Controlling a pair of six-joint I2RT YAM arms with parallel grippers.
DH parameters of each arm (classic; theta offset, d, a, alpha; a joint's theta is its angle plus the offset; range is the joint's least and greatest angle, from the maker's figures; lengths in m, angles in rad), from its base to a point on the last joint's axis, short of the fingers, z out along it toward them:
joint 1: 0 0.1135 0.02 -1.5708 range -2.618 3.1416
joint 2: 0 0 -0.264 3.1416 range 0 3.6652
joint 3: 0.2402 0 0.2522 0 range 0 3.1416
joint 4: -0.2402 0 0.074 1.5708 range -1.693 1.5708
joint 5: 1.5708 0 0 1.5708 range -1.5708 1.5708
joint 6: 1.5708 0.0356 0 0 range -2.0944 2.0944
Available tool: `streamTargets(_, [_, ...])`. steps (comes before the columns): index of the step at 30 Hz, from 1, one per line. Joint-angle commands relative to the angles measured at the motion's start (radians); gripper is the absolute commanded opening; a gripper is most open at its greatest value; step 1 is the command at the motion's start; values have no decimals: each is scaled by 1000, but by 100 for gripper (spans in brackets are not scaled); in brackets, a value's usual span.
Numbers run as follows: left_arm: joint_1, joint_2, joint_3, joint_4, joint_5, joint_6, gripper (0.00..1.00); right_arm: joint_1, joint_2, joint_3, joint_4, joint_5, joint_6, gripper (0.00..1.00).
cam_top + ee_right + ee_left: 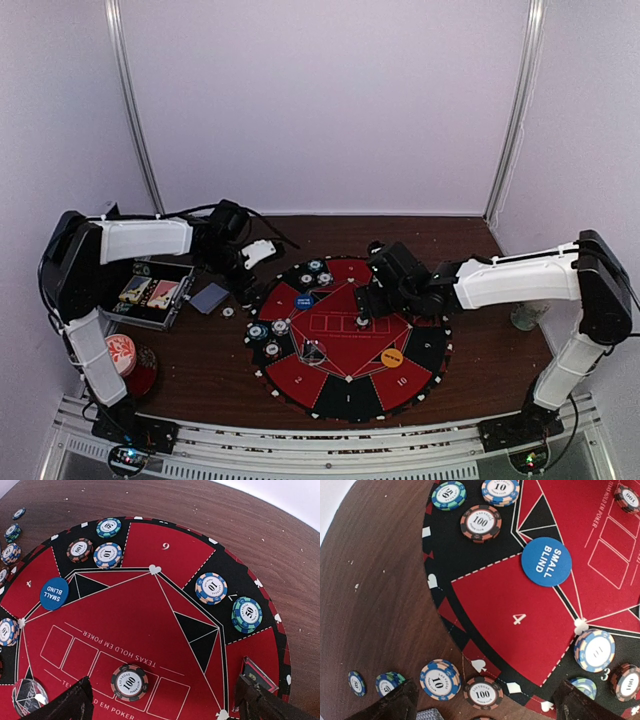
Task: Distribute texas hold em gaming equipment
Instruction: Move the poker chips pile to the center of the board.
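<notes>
Left gripper (487, 700): fingers spread wide, holding nothing, hanging over the left rim of the round red-and-black mat (345, 395) where it meets the wood table (200, 360). Directly under it, a brown 100 chip (483, 692) sits at the mat's edge. A blue 10 stack (440, 679) is just beside it on the wood, and two smaller-looking chips (356, 682) lie further out. Blue button disc (546, 561), lettered SMALL BLIND, lies flat at the inner corner of red sector 4. Beyond it, three chips are grouped on a black sector: a 50 (448, 495), a 10 (500, 490) and a 100 (481, 523). Right gripper (165, 700): also released, with its fingers well apart over the mat's centre. They straddle, without touching, a single 100 chip (129, 682) that lies in one of the printed card outlines. On the black sector by 7 are a 10 stack (210, 588) and a 50 stack (247, 614). Orange button disc (392, 356) is on the near-right part of the mat. A grey-blue pile of playing cards (210, 297) is on the table between the mat and an open case (150, 292)
</notes>
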Motion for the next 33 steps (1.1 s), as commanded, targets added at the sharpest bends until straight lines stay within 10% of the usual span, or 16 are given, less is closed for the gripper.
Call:
streamTargets(1, [-4,45,-15,153,-48,9,98,3,-25,-40,36,-9,-7,100])
streamTargets(33, [-15,128,-103,240,-326,66,98,3,-58,-87,68,-16,-11,100])
